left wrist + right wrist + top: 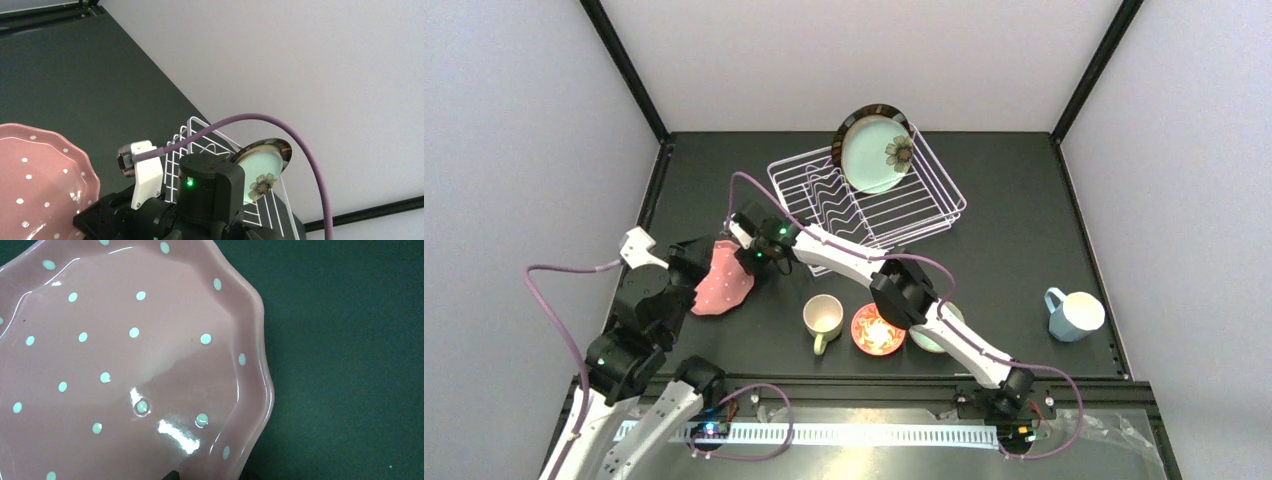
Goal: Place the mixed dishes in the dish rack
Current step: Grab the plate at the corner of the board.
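Note:
The pink dotted scalloped plate (722, 278) sits tilted at the table's left, between my two grippers. My left gripper (691, 262) is at its left edge; its fingers do not show in the left wrist view, where the plate (35, 185) lies off to the left. My right gripper (749, 250) reaches over the plate's right edge; it is open, its fingertips (172, 474) either side of the rim (252, 405). The white wire dish rack (924, 205) holds the teal flower plate (876, 153) upright, the striped-rim plate (861, 114) behind it.
A cream mug (823, 318), a red-orange bowl (877, 331) and a mint bowl (927, 342), partly under the right arm, stand near the front edge. A blue mug (1075, 314) is at the far right. The right arm stretches diagonally from its base towards the rack's front left corner.

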Robot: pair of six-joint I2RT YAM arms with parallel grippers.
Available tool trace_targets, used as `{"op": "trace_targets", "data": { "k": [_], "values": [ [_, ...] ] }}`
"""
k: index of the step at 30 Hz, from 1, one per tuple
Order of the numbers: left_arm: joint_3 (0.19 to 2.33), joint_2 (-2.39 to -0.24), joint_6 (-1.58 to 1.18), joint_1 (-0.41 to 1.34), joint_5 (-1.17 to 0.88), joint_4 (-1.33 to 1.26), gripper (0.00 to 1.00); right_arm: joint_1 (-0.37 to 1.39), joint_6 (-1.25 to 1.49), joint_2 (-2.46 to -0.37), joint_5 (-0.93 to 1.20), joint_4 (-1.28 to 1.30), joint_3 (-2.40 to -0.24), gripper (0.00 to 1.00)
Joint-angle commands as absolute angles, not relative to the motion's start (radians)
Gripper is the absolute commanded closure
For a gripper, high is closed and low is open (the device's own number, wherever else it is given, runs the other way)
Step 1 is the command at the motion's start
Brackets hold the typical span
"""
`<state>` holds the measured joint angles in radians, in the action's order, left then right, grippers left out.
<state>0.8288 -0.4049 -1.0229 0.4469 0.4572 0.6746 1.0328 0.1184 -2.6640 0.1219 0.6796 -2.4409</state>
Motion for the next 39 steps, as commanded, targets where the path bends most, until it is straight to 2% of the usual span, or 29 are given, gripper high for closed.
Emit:
{"op": "trace_targets", "data": {
  "k": [1, 5, 8, 9, 10, 11, 12, 14, 15, 39],
  "values": [
    [0.817, -0.408, -1.001, 0.444, 0.425, 0.643, 0.28, 1.039, 0.146, -2.707, 0.119, 0.692, -2.465, 0.24],
    [0.810, -0.400, -1.002, 0.443, 0.427, 0.641, 0.28, 1.039, 0.154, -2.725, 0.129, 0.693, -2.473, 0.28],
    [0.804, -0.388, -1.003, 0.444, 0.435, 0.641, 0.27, 1.039, 0.163, -2.736, 0.128, 0.700, -2.480, 0.36],
    [0.801, -0.385, -1.004, 0.444, 0.438, 0.644, 0.27, 1.039, 0.166, -2.739, 0.128, 0.703, -2.480, 0.43],
    [0.801, -0.381, -1.005, 0.444, 0.442, 0.647, 0.27, 1.039, 0.168, -2.741, 0.126, 0.707, -2.480, 0.54],
    [0.801, -0.378, -1.006, 0.444, 0.445, 0.649, 0.27, 1.039, 0.172, -2.741, 0.121, 0.713, -2.480, 0.72],
    [0.801, -0.375, -1.006, 0.444, 0.449, 0.651, 0.27, 1.039, 0.174, -2.742, 0.116, 0.718, -2.478, 0.83],
    [0.801, -0.370, -1.007, 0.443, 0.456, 0.654, 0.26, 1.040, 0.179, -2.743, 0.107, 0.728, -2.476, 0.97],
    [0.799, -0.370, -1.008, 0.444, 0.461, 0.655, 0.25, 1.039, 0.181, -2.742, 0.101, 0.732, -2.473, 1.00],
    [0.782, -0.422, -1.058, 0.444, 0.478, 0.645, 0.24, 1.016, 0.184, -2.598, 0.043, 0.722, -2.456, 1.00]
  ]
}}
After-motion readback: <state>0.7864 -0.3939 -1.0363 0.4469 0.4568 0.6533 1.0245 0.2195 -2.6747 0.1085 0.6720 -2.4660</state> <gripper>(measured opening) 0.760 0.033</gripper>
